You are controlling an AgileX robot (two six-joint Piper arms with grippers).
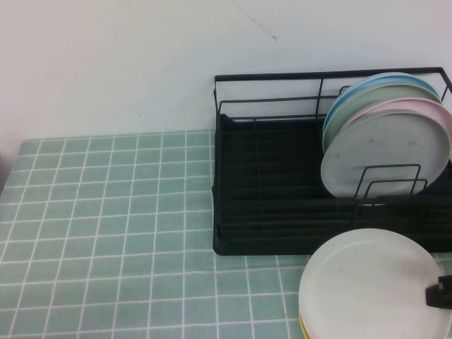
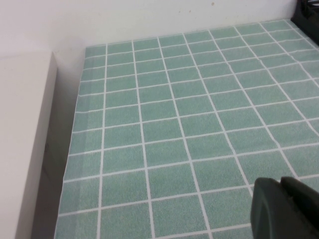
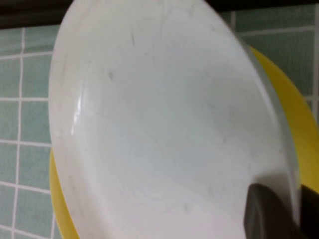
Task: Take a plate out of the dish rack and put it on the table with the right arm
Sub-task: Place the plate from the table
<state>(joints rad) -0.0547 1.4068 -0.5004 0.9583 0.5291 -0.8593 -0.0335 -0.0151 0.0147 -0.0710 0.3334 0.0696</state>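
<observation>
The off-white plate (image 1: 367, 282) lies over a yellow plate (image 1: 304, 327) on the green grid table (image 1: 106, 226), just in front of the black wire dish rack (image 1: 268, 212). My right gripper (image 1: 439, 293) is at the plate's right rim, at the picture's edge. In the right wrist view the gripper (image 3: 291, 214) is shut on the plate (image 3: 164, 124): one finger lies on its upper face, the other is beyond the rim. I cannot tell if the plate rests on the yellow plate (image 3: 291, 104). My left gripper (image 2: 286, 199) is shut and empty over bare table at the far left.
The rack's right end holds several upright plates: a light grey speckled one (image 1: 385, 152) in front, then pink (image 1: 427, 106), green and blue (image 1: 381, 80). The rack's left half holds nothing. A white wall stands behind. A rack corner (image 2: 311, 15) shows in the left wrist view.
</observation>
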